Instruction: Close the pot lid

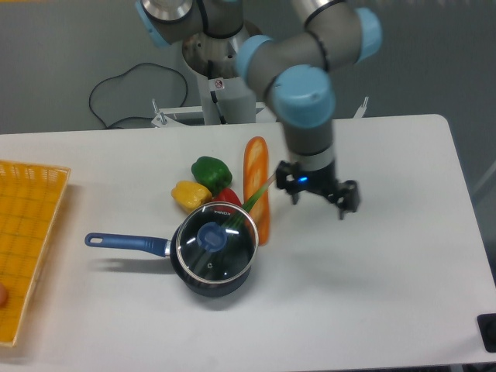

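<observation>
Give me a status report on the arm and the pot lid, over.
Gripper open, empty, off to the right of the pot. Pot lid tilted on the pot, knob up. Spring onion in the way under the lid; peppers and bread sit just behind.
</observation>
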